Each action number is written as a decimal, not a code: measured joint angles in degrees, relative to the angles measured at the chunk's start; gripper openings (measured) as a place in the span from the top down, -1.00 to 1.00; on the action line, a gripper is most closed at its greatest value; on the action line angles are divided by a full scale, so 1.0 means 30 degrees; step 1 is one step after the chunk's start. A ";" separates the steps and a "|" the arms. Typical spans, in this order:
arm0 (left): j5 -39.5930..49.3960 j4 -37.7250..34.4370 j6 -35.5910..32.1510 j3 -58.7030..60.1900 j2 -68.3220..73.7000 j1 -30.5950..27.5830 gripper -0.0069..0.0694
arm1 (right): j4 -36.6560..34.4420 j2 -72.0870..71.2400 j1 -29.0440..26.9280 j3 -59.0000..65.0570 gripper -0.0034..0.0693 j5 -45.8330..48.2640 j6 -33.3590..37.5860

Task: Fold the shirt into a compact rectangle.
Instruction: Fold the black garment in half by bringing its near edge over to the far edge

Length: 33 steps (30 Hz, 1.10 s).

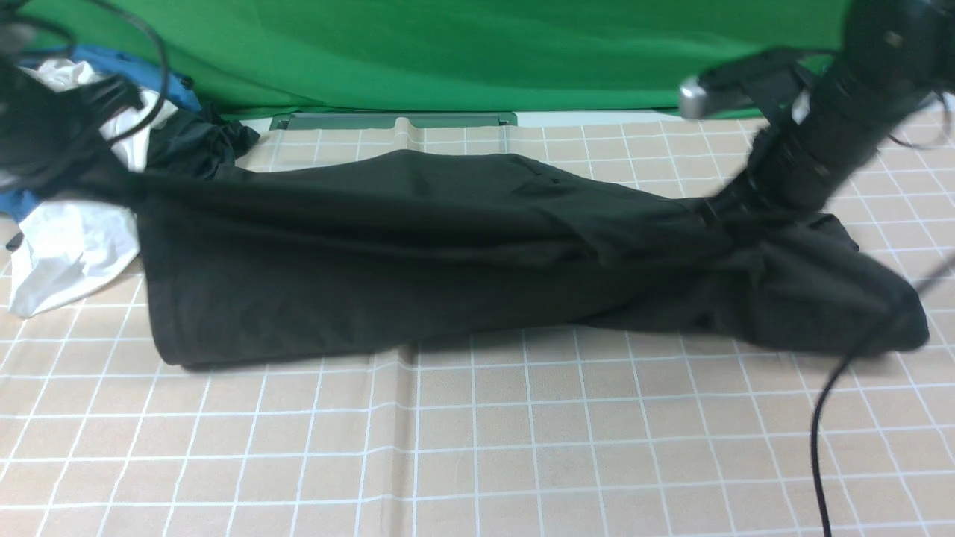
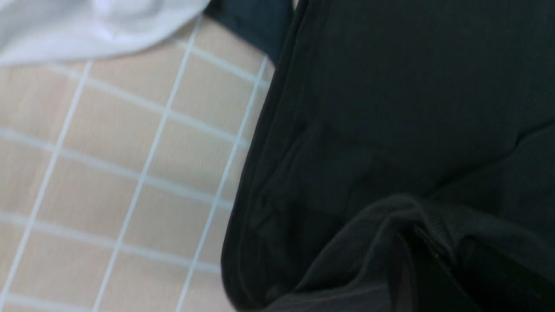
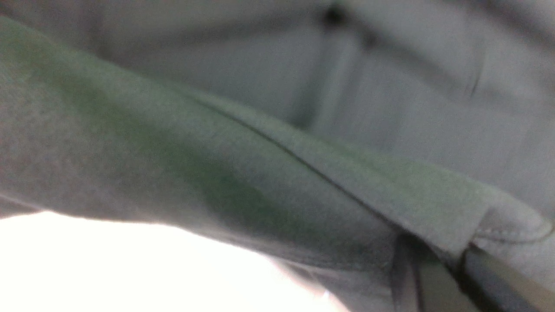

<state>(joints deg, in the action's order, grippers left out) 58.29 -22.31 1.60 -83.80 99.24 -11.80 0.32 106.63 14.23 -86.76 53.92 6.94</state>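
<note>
front view: holds the shirt stretched between left end effector and right end effector, sagging onto the counter below both, to flatten it. left wrist: clamped on bunched cloth, seemingly. right wrist: pinched shut on a hemmed edge.

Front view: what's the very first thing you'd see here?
A big black shirt hangs stretched across the middle of the checked table, held up at both ends by the left arm and right arm. Behind it is a bright green backdrop, and a white garment lies crumpled at the left.
</note>
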 joint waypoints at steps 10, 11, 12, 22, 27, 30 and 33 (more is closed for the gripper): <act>-0.0237 -0.0257 0.0189 -0.7265 0.7251 0.0020 0.77 | 0.0312 0.7207 -0.0308 -0.9214 0.52 0.0149 0.0132; -0.0255 -0.0257 0.0203 -0.7675 0.7656 0.0020 0.77 | 0.0433 0.7650 -0.0348 -0.9726 0.37 0.0149 0.0132; -0.0255 -0.0257 0.0203 -0.7879 0.7861 0.0020 0.77 | 0.0489 0.7919 -0.0367 -0.9978 0.29 0.0149 0.0087; -0.1065 -0.0782 -0.0158 -0.8591 0.8717 0.0020 0.77 | -0.3157 0.7921 0.0372 -1.1902 0.41 0.3572 0.2290; -0.1231 -0.0792 -0.0265 -0.8635 0.8717 0.0206 0.77 | -0.6262 0.8976 0.1694 -1.1902 0.80 0.3677 0.4161; -0.1333 -0.0713 -0.0651 -0.8641 0.8717 0.0460 0.77 | -0.6521 0.9746 0.2120 -1.1902 0.80 0.3170 0.4356; -0.1410 -0.0713 -0.0992 -0.8662 0.8717 0.0707 0.77 | -0.6521 1.0407 0.2247 -1.1902 0.80 0.1906 0.4416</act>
<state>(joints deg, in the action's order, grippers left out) 54.06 -24.45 -1.37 -109.78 125.40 -9.68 -19.24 137.86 20.96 -122.47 59.64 20.19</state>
